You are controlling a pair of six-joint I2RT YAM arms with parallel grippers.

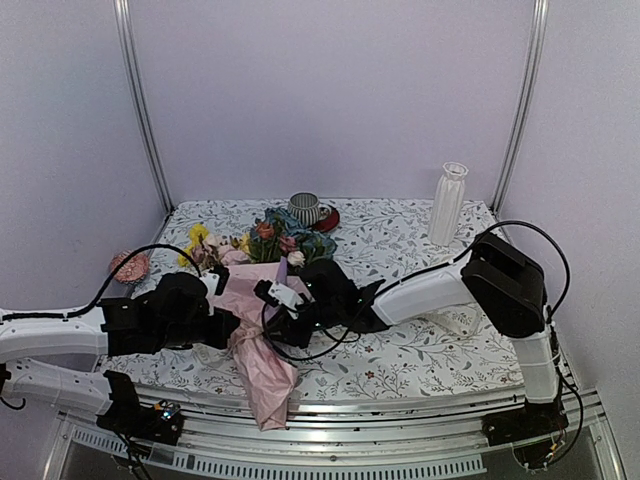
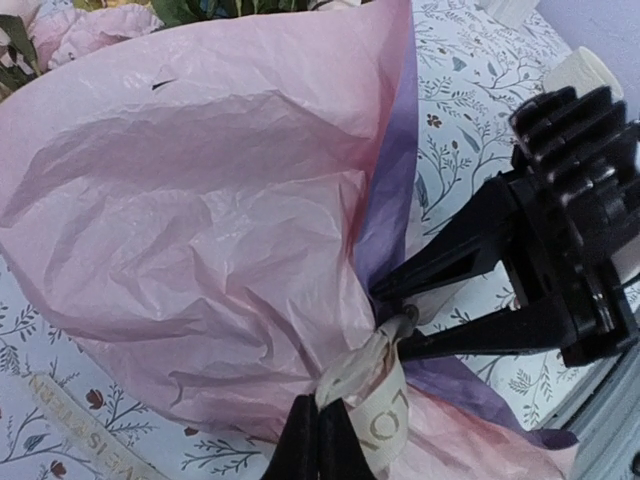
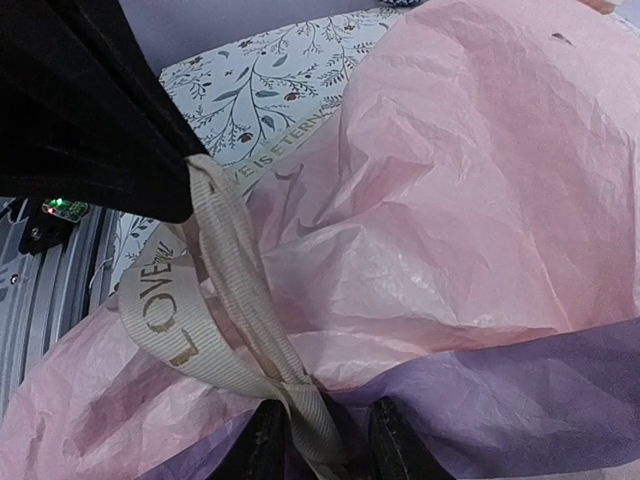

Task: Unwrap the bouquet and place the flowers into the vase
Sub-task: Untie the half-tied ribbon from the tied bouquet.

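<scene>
Left fingers (image 2: 298, 450) pressed together pinching ribbon (image 3: 180, 310), right fingers (image 3: 265, 445) partly spread astride ribbon knot on bouquet (image 1: 262, 360)

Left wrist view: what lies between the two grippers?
In that view, the bouquet's beige ribbon: left gripper pinches it, right gripper's fingers straddle its knot.

Bare table (image 1: 400, 235) between bouquet (image 1: 262, 330) and vase (image 1: 447, 203); cup (image 1: 304, 208) behind the flowers (image 1: 285, 238)

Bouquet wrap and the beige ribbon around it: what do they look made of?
The crinkled pink-purple bouquet wrap looks like thin matte tissue paper: sharp creases, slight translucence. The pale beige ribbon seems woven grosgrain fabric, ribbed, with gold printed lettering.
</scene>
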